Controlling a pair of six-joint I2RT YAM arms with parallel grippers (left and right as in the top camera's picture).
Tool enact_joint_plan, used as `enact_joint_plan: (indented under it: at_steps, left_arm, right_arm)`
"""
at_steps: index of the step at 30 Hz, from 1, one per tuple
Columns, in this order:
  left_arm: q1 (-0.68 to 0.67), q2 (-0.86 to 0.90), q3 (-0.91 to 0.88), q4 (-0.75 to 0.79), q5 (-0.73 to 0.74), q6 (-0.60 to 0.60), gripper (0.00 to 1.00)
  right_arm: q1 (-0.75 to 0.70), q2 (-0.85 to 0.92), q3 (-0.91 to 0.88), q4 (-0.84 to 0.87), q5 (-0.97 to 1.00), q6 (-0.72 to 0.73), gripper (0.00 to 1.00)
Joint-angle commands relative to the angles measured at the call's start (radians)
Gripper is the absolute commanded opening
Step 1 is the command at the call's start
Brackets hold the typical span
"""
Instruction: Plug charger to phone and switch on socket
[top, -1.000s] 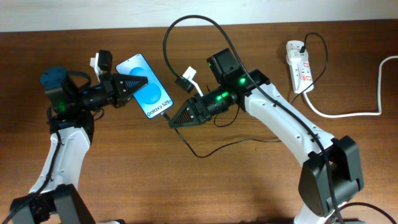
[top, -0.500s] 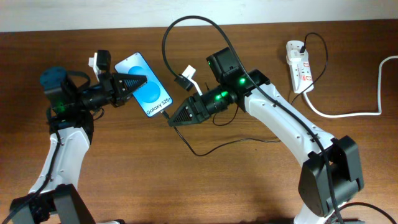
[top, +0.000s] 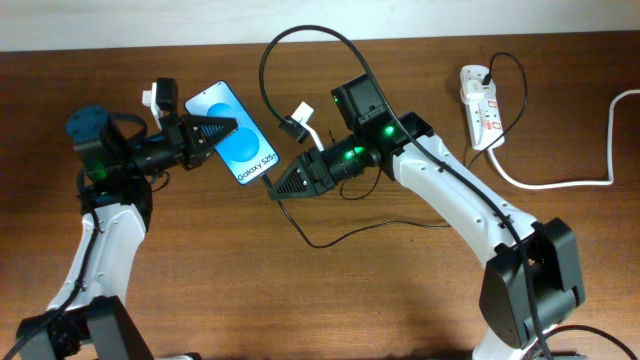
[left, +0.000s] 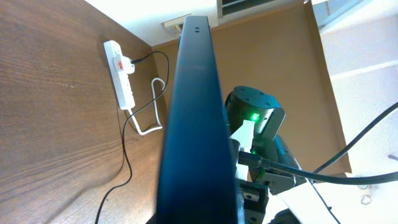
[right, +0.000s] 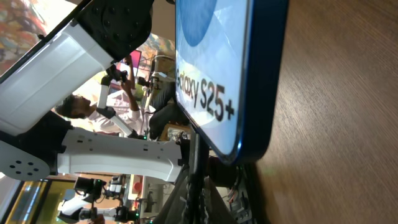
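My right gripper (top: 274, 193) is clenched, and as far as I can tell it pinches the tip end of the charger (top: 322, 245). The connector itself sticks out from between my fingers towards the phone. It sits just at the bottom edge of the phone (top: 240, 145), touching it or nearly so; my wrist camera shows that lower edge very close, with the screen's lettering beside it. From my grip the thin black cable trails away from the phone across the table (top: 300, 310). My left gripper (top: 215, 131) is clamped on the phone at the opposite end and holds it off the table, tilted.

I judge the step in hand to be seating the connector in the phone's port. Whether it is fully in, I cannot tell. The next move calls for a straight push along the phone's length while the left grip braces it. The socket (top: 481, 108) lies well away from the phone, its switch not yet dealt with.
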Motion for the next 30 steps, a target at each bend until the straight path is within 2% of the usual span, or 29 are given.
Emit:
enact_joint_plan:
  at_steps: [1,8,16,30]
  left_arm:
    - [-0.042,-0.006,0.002,-0.002,0.182,0.058,0.0]
    - [-0.11,-0.006,0.002,-0.002,0.182,0.077,0.0]
    - [-0.119,-0.006,0.002,-0.003,0.182,0.076,0.0]
    - [-0.161,-0.006,0.002,-0.006,0.182,0.076,0.0]
  right_arm:
    - [0.0,0.013,0.02,0.054,0.017,-0.002,0.04]
    - [-0.001,0.013,0.02,0.129,0.016,0.04,0.04]
    - [-0.003,0.013,0.02,0.246,0.011,0.092,0.04]
    - [-0.06,0.012,0.021,0.235,-0.01,0.114,0.04]
